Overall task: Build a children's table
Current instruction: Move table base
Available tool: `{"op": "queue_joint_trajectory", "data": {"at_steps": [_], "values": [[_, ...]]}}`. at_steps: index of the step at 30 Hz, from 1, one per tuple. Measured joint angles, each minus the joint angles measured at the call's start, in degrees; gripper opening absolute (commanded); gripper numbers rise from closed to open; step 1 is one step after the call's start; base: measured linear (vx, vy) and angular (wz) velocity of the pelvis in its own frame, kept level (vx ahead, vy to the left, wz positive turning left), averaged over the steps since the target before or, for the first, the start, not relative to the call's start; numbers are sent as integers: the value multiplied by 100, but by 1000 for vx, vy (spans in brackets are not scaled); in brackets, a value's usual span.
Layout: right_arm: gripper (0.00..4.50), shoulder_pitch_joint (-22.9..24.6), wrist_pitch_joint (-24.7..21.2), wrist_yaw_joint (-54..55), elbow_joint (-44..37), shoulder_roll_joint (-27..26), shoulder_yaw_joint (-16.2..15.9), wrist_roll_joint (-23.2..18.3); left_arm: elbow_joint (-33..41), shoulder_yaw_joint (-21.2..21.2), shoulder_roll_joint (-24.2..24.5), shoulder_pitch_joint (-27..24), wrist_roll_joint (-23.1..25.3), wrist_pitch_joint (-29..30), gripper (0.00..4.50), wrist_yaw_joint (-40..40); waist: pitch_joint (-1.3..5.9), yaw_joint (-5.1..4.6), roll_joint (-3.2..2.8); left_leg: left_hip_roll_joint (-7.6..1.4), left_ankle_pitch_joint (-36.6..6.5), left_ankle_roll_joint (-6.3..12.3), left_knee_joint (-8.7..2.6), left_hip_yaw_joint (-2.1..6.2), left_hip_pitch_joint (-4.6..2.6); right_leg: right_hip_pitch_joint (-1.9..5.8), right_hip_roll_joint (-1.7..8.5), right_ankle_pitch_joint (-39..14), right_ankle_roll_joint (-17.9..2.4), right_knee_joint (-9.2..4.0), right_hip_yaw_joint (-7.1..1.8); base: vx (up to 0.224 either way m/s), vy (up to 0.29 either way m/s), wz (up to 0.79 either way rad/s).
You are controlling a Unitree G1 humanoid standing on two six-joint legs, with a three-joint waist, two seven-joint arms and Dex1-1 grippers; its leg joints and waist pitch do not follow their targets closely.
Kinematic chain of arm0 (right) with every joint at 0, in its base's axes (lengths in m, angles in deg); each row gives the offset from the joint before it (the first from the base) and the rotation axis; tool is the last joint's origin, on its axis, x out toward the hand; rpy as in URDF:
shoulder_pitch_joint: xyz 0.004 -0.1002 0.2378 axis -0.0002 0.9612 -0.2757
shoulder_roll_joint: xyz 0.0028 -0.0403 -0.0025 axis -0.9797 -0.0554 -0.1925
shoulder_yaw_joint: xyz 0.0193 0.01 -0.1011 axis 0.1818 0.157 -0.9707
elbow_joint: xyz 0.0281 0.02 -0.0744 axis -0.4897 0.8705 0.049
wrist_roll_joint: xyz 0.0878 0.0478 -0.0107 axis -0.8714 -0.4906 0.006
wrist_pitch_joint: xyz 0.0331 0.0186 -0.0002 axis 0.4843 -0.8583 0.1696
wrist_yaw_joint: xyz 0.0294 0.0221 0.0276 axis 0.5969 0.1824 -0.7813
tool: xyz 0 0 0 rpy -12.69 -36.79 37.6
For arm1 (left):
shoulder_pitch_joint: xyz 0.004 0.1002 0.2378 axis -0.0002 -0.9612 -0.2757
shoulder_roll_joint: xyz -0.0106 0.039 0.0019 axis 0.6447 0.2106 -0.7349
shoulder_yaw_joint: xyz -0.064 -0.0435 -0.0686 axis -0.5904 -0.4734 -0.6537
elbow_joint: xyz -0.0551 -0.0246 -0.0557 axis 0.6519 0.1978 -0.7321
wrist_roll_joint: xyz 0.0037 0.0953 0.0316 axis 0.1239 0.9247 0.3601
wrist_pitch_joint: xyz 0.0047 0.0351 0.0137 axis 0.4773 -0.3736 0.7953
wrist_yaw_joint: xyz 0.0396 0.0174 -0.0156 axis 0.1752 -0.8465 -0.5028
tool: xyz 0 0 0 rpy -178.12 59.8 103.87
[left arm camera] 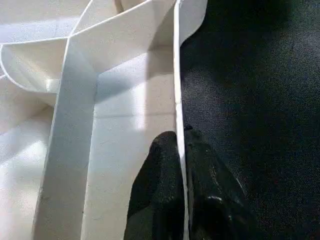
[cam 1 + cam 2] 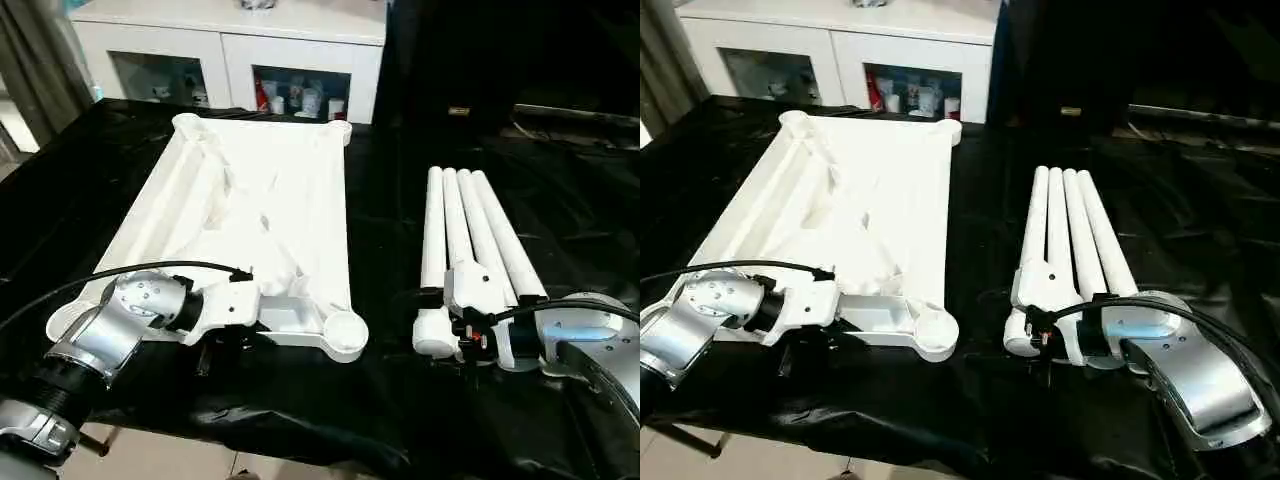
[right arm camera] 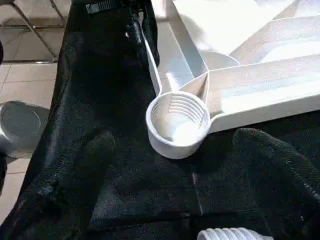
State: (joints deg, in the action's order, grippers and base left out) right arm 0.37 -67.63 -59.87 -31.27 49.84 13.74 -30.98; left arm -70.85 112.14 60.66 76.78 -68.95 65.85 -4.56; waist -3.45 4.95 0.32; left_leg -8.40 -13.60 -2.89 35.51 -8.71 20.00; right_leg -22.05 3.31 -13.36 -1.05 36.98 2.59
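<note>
The left gripper [image 1: 181, 150] is pinched shut on the thin near rim of the white plastic rectangular tabletop [image 2: 270, 190], one black finger [image 1: 157, 190] inside the rim and the other outside it against the black cloth. From the head, the left arm's silver forearm reaches in from the near-left edge of the counter [image 2: 390, 390] and its white wrist housing sits right at the tabletop's near edge, between the two near corners.

The tabletop lies upside down on the left half of the black-covered counter, ribbed underside up, with diagonal ribs running out to round sockets at its corners. The near-right corner socket [image 3: 177, 122] is an open, threaded ring standing empty on the cloth.

The right gripper [image 2: 1040, 335] stands wide open, its two black fingers [image 3: 280, 165] spread far apart at either side of the wrist view, holding nothing. It hovers at the near ends of the four long white tubular legs [image 2: 470, 235], which lie side by side on the right half of the counter, well apart from the tabletop, fanning slightly toward the near end. A threaded leg end [image 3: 232, 234] shows just below the gripper.

Beyond the counter stands a white glass-door cabinet [image 2: 235, 50] with small items inside.
</note>
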Motion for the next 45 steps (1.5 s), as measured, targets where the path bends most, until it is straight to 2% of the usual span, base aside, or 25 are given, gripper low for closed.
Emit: {"op": "queue_joint_trajectory", "data": {"at_steps": [7,15,22,30,32,35,39,45], "values": [[425,0,2,15,54,-4,-49,16,-266,-186,-4,23,77,-86,4,340,-5,-24,9,-3,2,-3,0,-3,-3,0,-1,0,0,2,1,0,0,0],[425,-38,7,50,186,-55,-61,78,-511,-186,34,91,154,-341,4,428,-6,-24,10,-7,8,-11,-1,-4,-6,-1,-1,5,-6,4,2,0,0,0],[425,-40,8,60,186,-90,-71,85,-695,-185,40,258,342,-201,4,645,-8,-47,10,-22,22,-34,-1,-4,-14,-3,-6,26,-25,4,14,0,0,0],[425,-39,11,149,185,-160,-72,109,-49,-136,179,8,859,-417,4,1058,-15,-35,12,-39,29,-47,-1,-6,5,-19,-7,31,-28,2,35,0,0,0],[425,-36,14,157,184,-164,-75,112,170,-139,205,-88,892,-307,4,1117,-18,-31,12,-41,29,-48,-1,-8,7,-22,-8,32,-28,2,36,0,0,0],[425,-11,29,163,179,-161,-74,117,674,-234,240,-346,662,116,4,1061,-21,-40,11,-43,25,-46,-2,-17,11,-44,-8,31,-29,-3,35,0,0,0],[425,2,48,171,189,-158,-75,124,1575,-320,323,-798,119,813,4,605,-20,-33,10,-47,29,6,-2,-30,64,-107,-7,25,-39,1,34,0,0,0],[425,-1,66,171,221,-157,-73,127,2110,-303,492,-1150,-117,1168,4,390,-20,47,10,-57,33,5,-1,-30,65,-101,-6,19,-48,2,51,0,0,0]]}}
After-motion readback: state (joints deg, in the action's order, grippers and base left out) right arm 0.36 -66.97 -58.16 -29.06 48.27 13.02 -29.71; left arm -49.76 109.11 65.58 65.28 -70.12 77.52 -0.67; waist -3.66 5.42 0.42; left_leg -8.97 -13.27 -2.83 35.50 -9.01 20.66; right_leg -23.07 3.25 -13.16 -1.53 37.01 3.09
